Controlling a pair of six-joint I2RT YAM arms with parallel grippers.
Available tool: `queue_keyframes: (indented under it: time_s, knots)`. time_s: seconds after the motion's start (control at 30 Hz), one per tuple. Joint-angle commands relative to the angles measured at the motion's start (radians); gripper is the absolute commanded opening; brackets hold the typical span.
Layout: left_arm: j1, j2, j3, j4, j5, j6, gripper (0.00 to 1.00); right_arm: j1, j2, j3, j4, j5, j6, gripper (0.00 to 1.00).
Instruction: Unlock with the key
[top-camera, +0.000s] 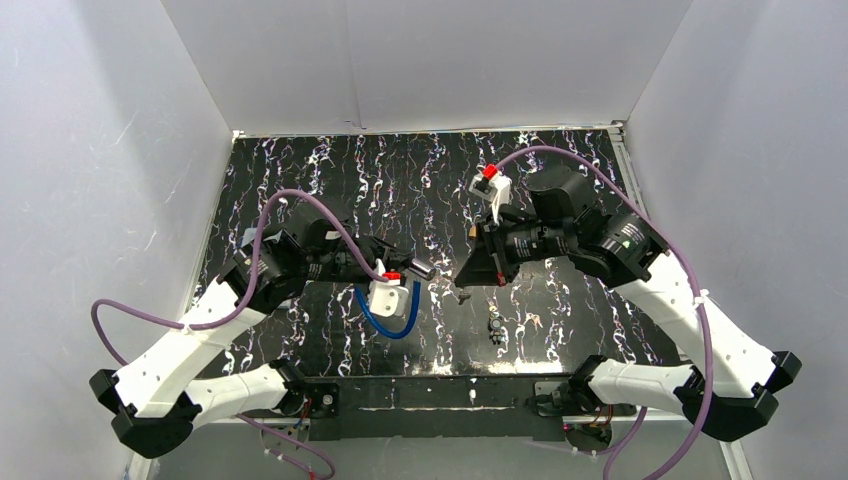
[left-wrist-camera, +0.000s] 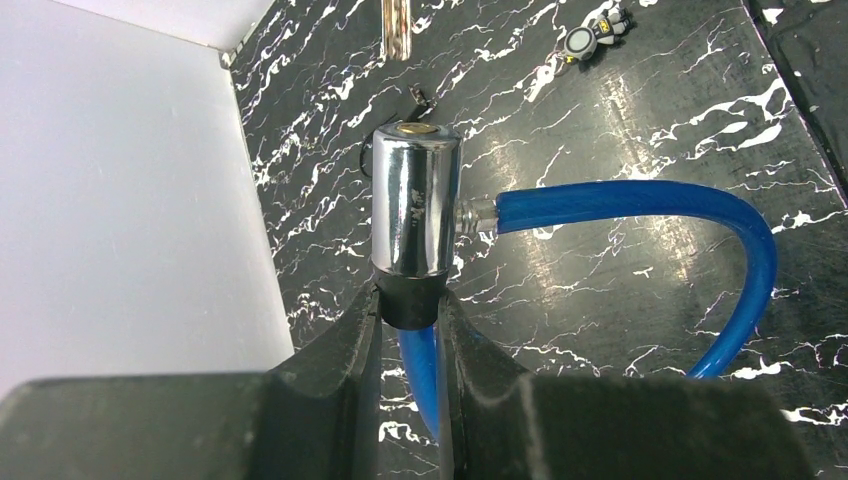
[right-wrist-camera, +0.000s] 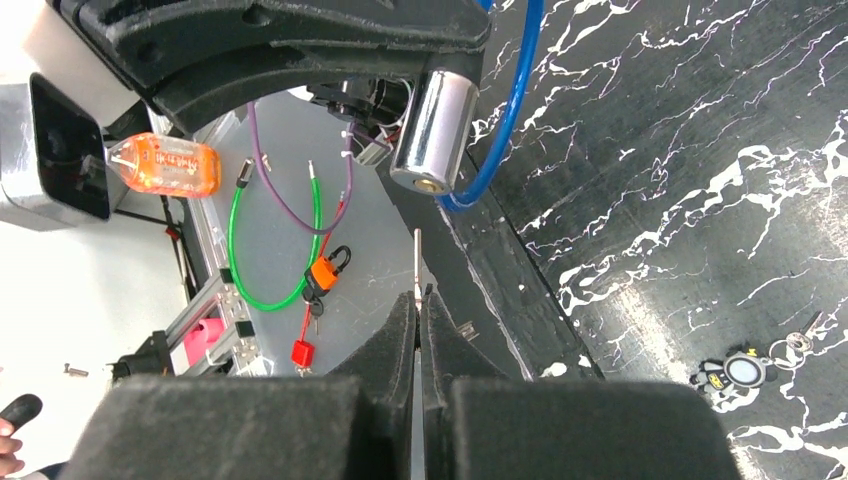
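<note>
— What did we see first, going by size?

— We saw the black marbled table (top-camera: 300, 180) with white walls round it, and both arms reaching in over the middle of it.

— And the grippers?

— The left gripper (left-wrist-camera: 410, 312) was narrowed onto the black end of the lock (left-wrist-camera: 414, 200) and held it above the table. The right gripper (right-wrist-camera: 419, 300) was pinched tight on the key (right-wrist-camera: 417, 262), with only the thin blade showing past its fingertips.

— Where did we place the cable?

— The blue cable (left-wrist-camera: 640, 200) left the side of the lock, swung out in a wide loop and came back under the left gripper's fingers.

— Which way did the lock point?

— Its long axis ran straight out from the left gripper. We saw the shiny barrel and its brass keyhole end facing away from that gripper, towards the right arm. From above it lay roughly level, left to right.

— And the key?

— Its blade ran straight out from the right gripper, tip towards the keyhole end. We saw the two near each other but apart.

— Anything smaller?

— A key ring (top-camera: 495, 325) with a small charm lay on the table, near the front edge between the arms.
</note>
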Motion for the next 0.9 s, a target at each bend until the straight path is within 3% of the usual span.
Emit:
queue_keyframes:
  time_s: [0.0,0.87]
  knots:
    - [-0.007,-0.002,0.050,0.035,-0.001,-0.011,0.00,0.006,0.013,0.014,0.075,-0.002,0.007,0.01]
    - [-0.010,-0.011,0.048,0.039,0.000,-0.001,0.00,0.008,0.028,-0.048,0.126,-0.018,0.019,0.01]
